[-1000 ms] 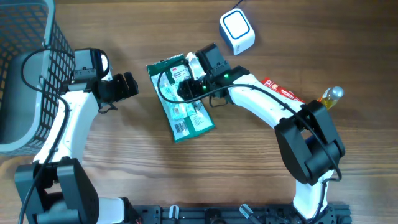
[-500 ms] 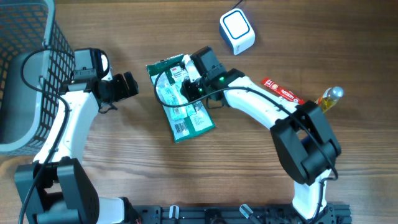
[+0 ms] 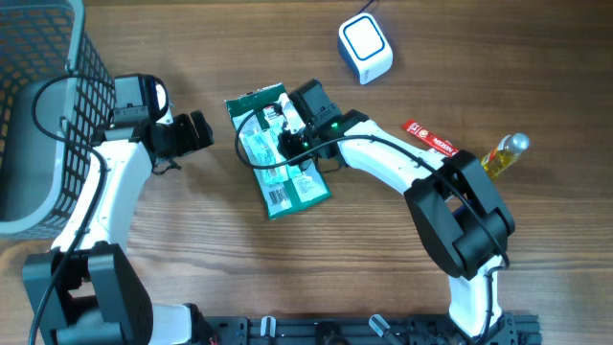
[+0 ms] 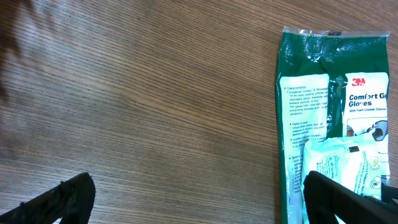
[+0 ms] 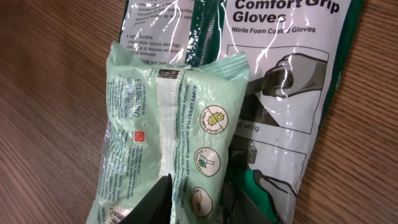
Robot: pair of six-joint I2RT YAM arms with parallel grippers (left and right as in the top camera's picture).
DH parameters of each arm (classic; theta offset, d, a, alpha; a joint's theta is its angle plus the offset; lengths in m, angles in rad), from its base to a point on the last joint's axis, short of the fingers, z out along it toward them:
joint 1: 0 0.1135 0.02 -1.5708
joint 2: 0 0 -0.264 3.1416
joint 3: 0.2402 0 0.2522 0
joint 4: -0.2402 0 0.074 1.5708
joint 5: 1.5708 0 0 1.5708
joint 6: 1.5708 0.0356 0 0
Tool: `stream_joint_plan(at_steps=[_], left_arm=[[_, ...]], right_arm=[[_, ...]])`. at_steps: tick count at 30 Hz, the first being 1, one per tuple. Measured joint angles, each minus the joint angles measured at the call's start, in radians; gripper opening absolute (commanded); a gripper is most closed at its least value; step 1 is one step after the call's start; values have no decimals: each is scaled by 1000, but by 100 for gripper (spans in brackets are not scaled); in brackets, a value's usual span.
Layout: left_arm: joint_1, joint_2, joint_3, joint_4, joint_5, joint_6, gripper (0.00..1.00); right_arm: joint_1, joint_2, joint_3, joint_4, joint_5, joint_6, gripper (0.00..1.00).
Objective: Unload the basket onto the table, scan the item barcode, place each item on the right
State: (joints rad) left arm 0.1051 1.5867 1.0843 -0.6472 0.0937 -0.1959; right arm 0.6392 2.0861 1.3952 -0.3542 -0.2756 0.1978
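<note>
now the right gripper [image 5: 196,198] pinches a pale green plastic wipes pack [image 5: 168,130] atop the dark green glove packet [image 3: 305,192], the left gripper [image 3: 200,131] wide beside it.

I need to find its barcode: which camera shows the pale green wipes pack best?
The right wrist view: the wipes pack fills the frame with readable print, held between the jaws of the right gripper. The overhead view shows it small and partly covered by that gripper. The left wrist view catches only its top end at the frame's edge.
</note>
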Motion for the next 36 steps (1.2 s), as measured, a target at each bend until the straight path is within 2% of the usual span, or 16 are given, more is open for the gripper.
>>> stream_joint_plan(at_steps=[1,5,7,8,23,29,33,36], left_arm=[[0,0,0,0,0,0,100],[0,0,0,0,0,0,100],[0,0,0,0,0,0,100],[0,0,0,0,0,0,100],[0,0,0,0,0,0,100],[0,0,0,0,0,0,100],[0,0,0,0,0,0,100],[0,0,0,0,0,0,100]], right_arm=[[0,4,0,0,0,0,27],[-1,31,0,7,-4,11,17],[-1,31,0,13,-8,14,6],[-1,31,0,16,-12,17,4],[-18,-114,1,-47,-14,-17,4],[-18,-114,0,-43,105,-56,4],[-18,-145,25,-82,233,-236,4],[-19,-183,132,-75,402,-505,4]])
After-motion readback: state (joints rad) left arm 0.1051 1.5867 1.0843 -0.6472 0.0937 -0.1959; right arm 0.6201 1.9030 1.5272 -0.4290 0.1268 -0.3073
